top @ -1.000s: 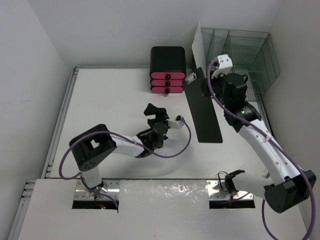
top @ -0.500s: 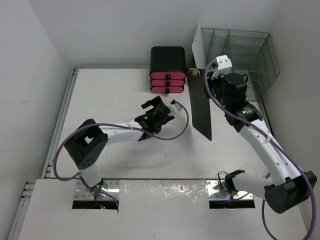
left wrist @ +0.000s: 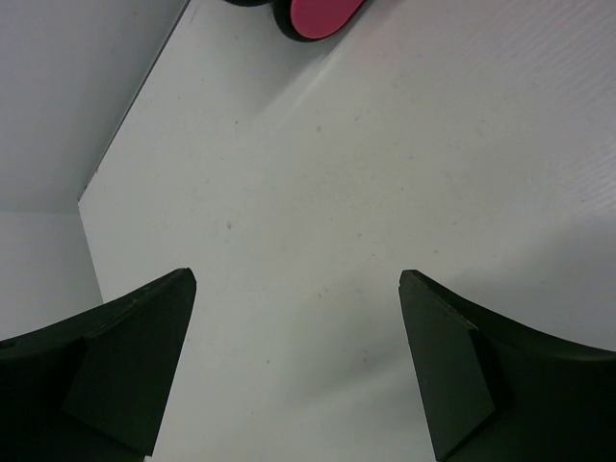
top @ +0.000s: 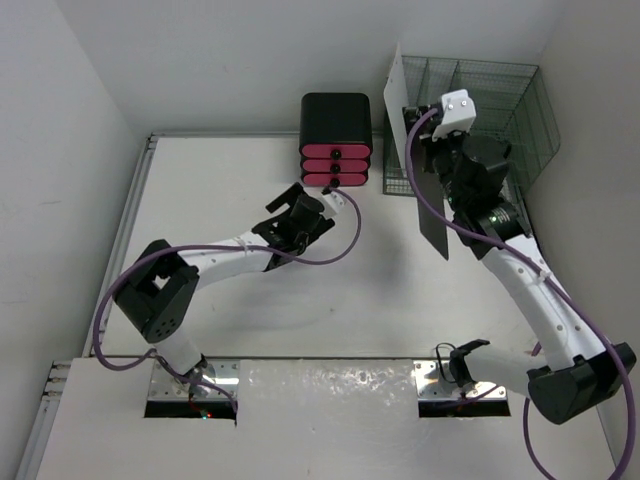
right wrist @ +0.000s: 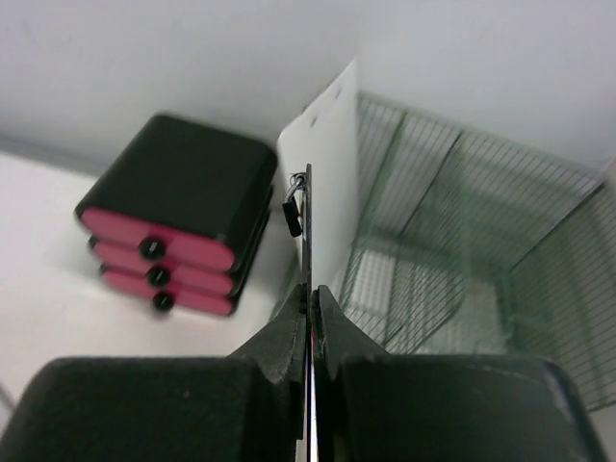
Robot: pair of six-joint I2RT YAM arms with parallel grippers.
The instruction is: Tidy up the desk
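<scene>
Right wrist shows the right tool (right wrist: 310,300) clamped on a black clipboard (top: 432,220); the left tool (left wrist: 298,371) stands apart.

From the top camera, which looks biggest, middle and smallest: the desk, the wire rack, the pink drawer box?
Largest: the desk.
Next: the wire rack.
Smallest: the pink drawer box.
The differences are plain, so there are no ties.

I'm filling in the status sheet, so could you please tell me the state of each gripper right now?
Left gripper: jaws open, holding nothing.
Right gripper: jaws shut on the thin flat black clipboard.
</scene>
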